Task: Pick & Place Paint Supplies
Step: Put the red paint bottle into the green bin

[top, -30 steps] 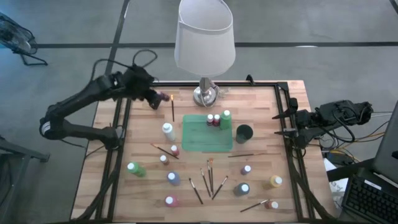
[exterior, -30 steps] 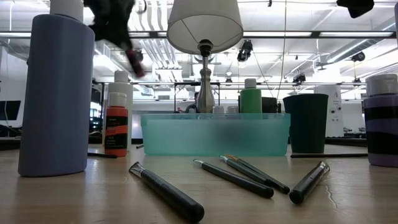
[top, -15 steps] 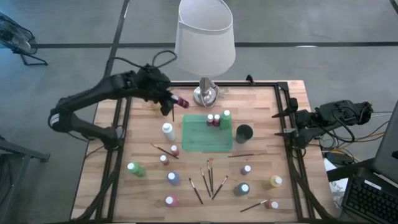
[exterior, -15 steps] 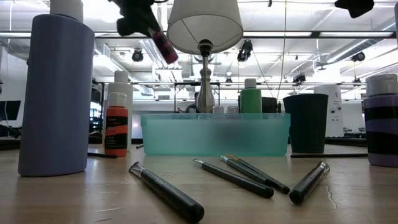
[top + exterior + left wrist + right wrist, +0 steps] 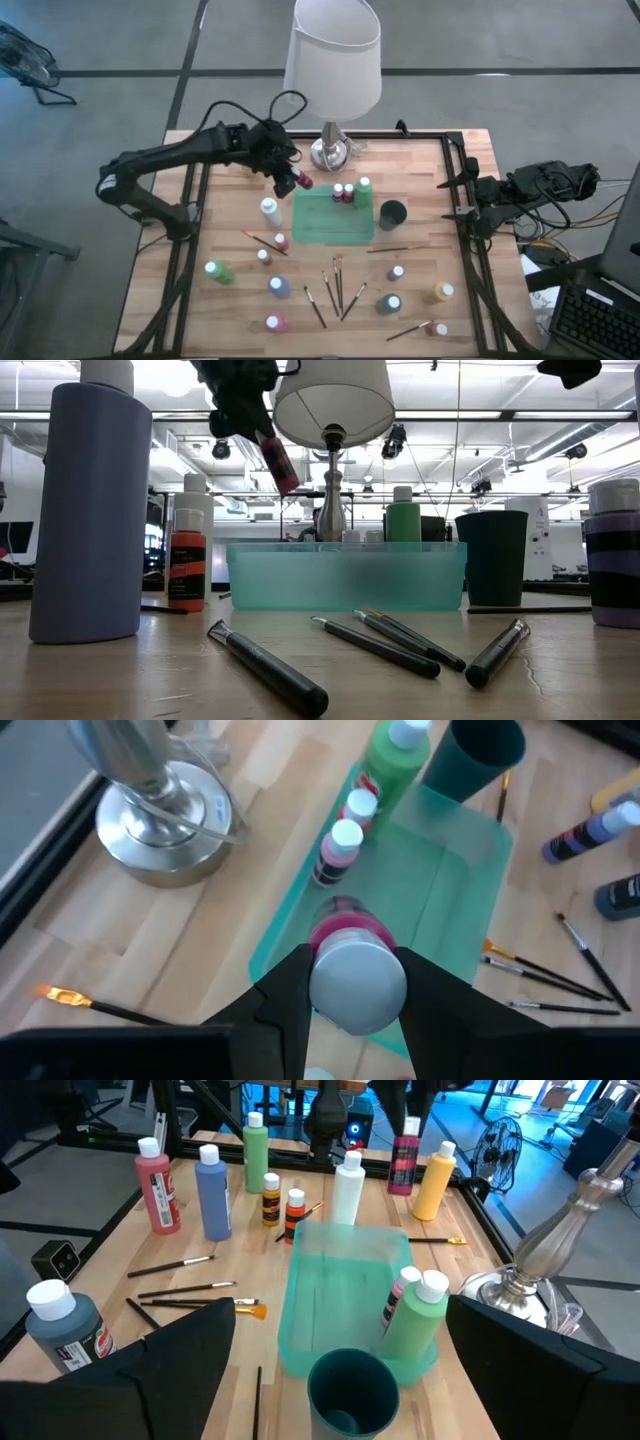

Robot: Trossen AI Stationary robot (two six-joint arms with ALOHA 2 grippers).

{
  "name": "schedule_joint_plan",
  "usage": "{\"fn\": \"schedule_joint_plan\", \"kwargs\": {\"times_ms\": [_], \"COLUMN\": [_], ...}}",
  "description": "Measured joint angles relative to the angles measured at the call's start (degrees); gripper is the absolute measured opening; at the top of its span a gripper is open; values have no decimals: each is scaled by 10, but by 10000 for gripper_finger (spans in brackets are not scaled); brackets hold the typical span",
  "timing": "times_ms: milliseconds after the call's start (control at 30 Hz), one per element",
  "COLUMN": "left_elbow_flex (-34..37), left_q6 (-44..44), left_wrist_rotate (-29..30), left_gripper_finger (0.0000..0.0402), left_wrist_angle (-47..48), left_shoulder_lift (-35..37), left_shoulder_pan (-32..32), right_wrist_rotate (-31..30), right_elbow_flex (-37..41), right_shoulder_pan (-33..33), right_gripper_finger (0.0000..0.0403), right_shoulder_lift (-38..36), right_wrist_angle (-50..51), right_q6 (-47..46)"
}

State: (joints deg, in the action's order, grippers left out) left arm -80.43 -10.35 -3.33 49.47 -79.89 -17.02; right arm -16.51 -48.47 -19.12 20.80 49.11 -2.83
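My left gripper is shut on a pink paint bottle with a white cap, held in the air over the far left corner of the green tray. In the low view the bottle slants down beside the lampshade. Two small bottles and a green bottle stand at the tray's far edge. Several more bottles and paintbrushes lie on the table's near half. My right gripper waits open at the right edge. My left gripper pinches the bottle between its two fingers, which sit on opposite sides of the white-capped end. The fingers slant down from the table's far left. The pink body points on past them, tilted and lifted clear of the tray.
The lamp's silver base stands just behind the tray, and its shade is close above my left arm. A dark cup stands to the right of the tray. A white bottle stands to its left.
My left gripper has carried the pink bottle from the table's far left toward the right, sinking a little, until it is over the tray's corner. The wrist has rolled, so the bottle now slants more steeply. The lampshade has shifted slightly to the right.
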Motion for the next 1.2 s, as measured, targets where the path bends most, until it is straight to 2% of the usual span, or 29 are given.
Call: {"fn": "schedule_joint_plan", "kwargs": {"times_ms": [467,900,1200], "left_elbow_flex": [1,1,1], "left_q6": [10,69,90], "left_wrist_rotate": [9,-2,13], "left_gripper_finger": [125,126,126], "left_wrist_angle": [7,3,-10], "left_shoulder_lift": [-12,-91,-146], "left_shoulder_pan": [88,85,70], "right_wrist_rotate": [0,0,0], "right_elbow_flex": [0,0,0], "right_shoulder_pan": [0,0,0], "right_gripper_finger": [307,270,244], "right_shoulder_lift": [0,0,0], "right_wrist_angle": [0,0,0], "right_q6": [0,0,0]}}
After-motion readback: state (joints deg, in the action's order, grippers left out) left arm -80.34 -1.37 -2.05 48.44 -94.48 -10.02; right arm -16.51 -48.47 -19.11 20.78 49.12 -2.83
